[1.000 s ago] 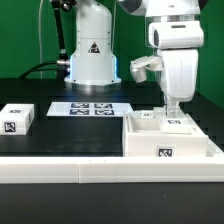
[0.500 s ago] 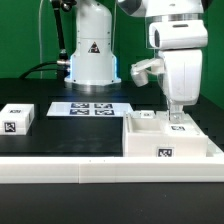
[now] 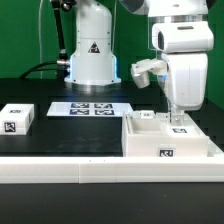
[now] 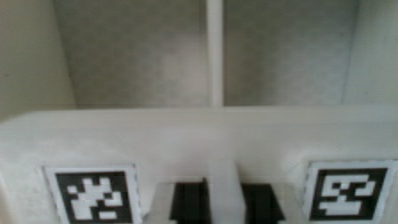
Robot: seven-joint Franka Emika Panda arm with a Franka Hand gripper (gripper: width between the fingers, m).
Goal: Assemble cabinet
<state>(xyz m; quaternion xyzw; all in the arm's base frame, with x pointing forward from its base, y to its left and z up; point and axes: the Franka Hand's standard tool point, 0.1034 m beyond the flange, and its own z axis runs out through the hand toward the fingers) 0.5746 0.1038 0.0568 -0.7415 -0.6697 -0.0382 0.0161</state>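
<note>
The cabinet [image 3: 170, 142], a large white tagged box, lies at the exterior view's right, near the table's front edge. My gripper [image 3: 178, 120] reaches down onto a tagged white piece there. In the wrist view my two dark fingers [image 4: 187, 200] stand close together with a narrow white ridge of that piece between them. A tag sits on each side of the fingers. The gripper [image 4: 224, 200] looks shut on that ridge. The cabinet's hollow inside shows beyond the piece.
The marker board [image 3: 92, 108] lies flat at the table's middle, in front of the robot base [image 3: 92, 55]. A small white tagged block [image 3: 17, 117] sits at the exterior view's left. A white ledge [image 3: 60, 170] runs along the table's front.
My gripper has moved a little toward the exterior view's right. The block and marker board have not moved.
</note>
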